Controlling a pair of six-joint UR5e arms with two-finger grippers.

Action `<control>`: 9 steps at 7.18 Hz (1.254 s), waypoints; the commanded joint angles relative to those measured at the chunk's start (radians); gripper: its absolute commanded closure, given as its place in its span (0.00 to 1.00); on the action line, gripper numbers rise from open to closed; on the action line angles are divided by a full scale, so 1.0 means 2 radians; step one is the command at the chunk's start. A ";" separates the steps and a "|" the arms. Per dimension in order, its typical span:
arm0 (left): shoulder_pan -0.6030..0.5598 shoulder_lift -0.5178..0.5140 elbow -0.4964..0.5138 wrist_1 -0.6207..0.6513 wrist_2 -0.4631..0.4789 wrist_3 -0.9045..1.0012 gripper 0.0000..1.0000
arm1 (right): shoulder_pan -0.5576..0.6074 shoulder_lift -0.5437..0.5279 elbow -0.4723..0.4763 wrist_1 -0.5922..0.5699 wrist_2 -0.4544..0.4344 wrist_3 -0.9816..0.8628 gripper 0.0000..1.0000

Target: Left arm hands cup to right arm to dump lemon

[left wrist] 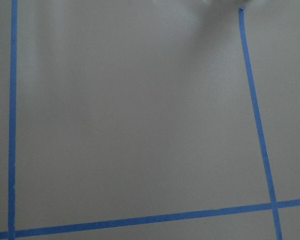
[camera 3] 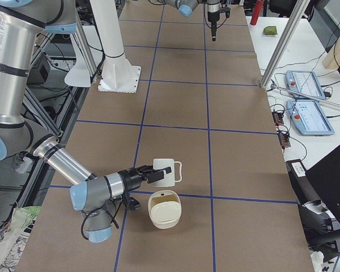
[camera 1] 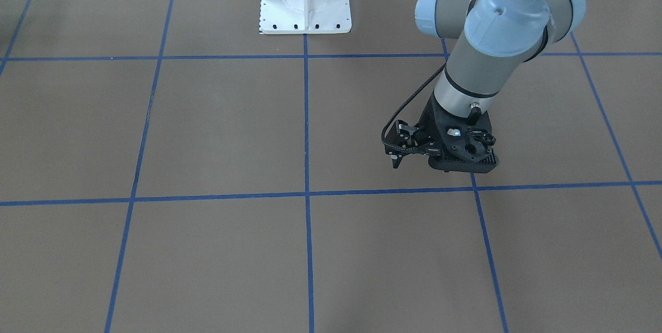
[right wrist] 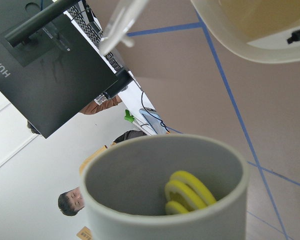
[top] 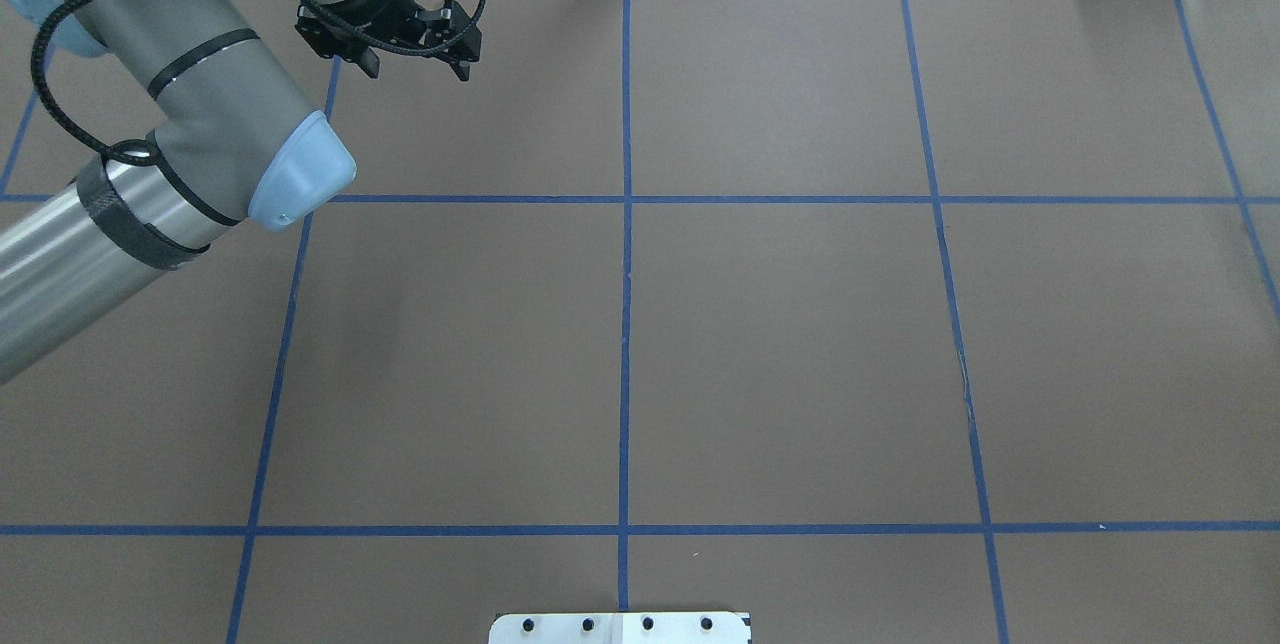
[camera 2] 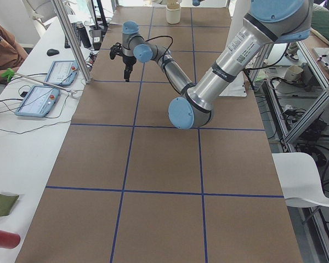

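Hand-over looks done: cup [camera 3: 165, 173], white w/ loop handle and grey inside, sits at R gripper [camera 3: 152, 175] tip, just beside bowl [camera 3: 165, 222], and those jaws clamp it. L gripper [camera 2: 126, 74] hangs well apart from bowl w/ nothing visible in it; it is open. Lemon [right wrist: 187, 192], yellow-rimmed pieces, lies inside cup, so we judge the dump remains.

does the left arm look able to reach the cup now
Probably not: the cup is at the right gripper by the bowl, at the opposite end of the table from the left gripper.
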 commanded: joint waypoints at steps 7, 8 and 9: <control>0.002 0.000 -0.001 0.002 0.011 0.000 0.00 | 0.021 0.014 -0.010 0.021 -0.005 0.170 0.80; 0.002 0.000 0.000 0.002 0.012 0.000 0.00 | 0.021 0.014 -0.010 0.021 -0.005 0.171 0.80; 0.002 0.000 0.000 0.003 0.012 0.000 0.00 | 0.021 0.014 -0.010 0.021 -0.005 0.170 0.80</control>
